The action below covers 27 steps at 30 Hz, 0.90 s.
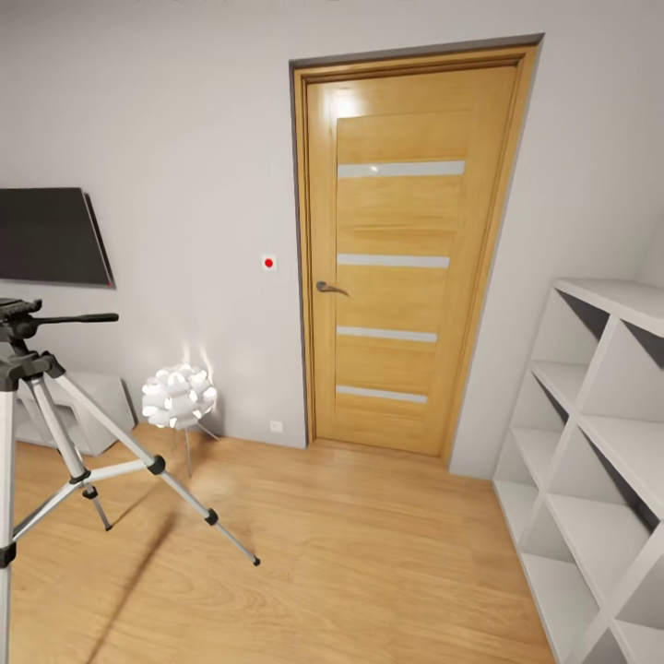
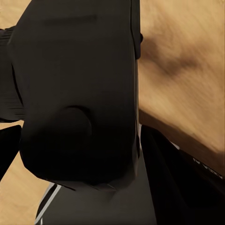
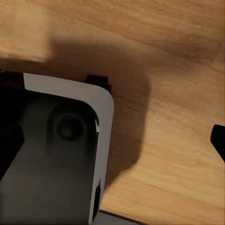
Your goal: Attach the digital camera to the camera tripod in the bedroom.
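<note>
The camera tripod (image 1: 28, 367) stands at the left of the head view on the light wood floor. It has thin silver legs spread wide and a black head (image 1: 18, 318) whose long handle points right. Nothing sits on the head. In the left wrist view a black boxy body with a round stubby bump, the digital camera (image 2: 79, 70), fills the space between the dark fingers (image 2: 183, 187) of my left gripper (image 2: 79, 159), which is shut on it. My right gripper (image 3: 112, 140) hangs open over the floor, its fingertips (image 3: 218, 140) far apart with nothing between them.
A closed wooden door (image 1: 406, 258) is straight ahead. A white ball lamp (image 1: 178, 395) on small legs stands just right of the tripod. A white cube shelf (image 1: 590, 443) lines the right wall. A dark screen (image 1: 51, 235) hangs at the left. Part of my own base (image 3: 56, 154) lies below the right gripper.
</note>
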Tool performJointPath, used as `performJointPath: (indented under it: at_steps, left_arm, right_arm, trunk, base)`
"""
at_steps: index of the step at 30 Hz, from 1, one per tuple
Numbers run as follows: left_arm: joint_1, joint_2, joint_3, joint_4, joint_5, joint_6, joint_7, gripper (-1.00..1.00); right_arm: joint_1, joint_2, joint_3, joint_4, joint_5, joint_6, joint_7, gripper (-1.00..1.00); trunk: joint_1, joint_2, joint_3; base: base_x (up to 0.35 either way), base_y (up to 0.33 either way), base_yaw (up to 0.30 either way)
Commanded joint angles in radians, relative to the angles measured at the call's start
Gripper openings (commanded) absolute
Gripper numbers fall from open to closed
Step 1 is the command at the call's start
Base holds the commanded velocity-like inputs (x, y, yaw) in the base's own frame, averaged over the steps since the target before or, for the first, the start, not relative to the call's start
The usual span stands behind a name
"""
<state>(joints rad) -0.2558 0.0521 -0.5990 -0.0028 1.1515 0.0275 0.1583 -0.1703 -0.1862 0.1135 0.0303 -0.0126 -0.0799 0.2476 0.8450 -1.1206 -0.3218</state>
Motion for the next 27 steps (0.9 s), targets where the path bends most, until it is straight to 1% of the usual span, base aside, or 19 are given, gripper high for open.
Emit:
performJointPath:
  at_steps: [1,22,27]
  left_arm:
    - [0.0,0.0,-0.009,0.0,0.005,0.002,0.003,-1.0]
    - [0.001,0.0,-0.008,0.0,0.008,0.001,0.003,-1.0]
    - [0.009,0.001,-0.008,0.0,0.008,0.0,0.003,-1.0]
  right_arm:
    - [-0.001,0.001,0.008,0.003,0.0,-0.007,0.002,1.0]
    - [-0.001,0.003,0.008,0.002,0.002,-0.008,0.001,1.0]
    - [-0.001,0.004,0.008,0.002,0.001,-0.008,0.001,1.0]
  trunk:
    - [-0.004,0.007,0.002]
    - [-0.084,0.154,0.068]
    - [-0.104,0.189,0.084]
  base:
    - [0.0,0.0,0.0]
    - [0.0,0.0,0.0]
    - [0.0,0.0,0.0]
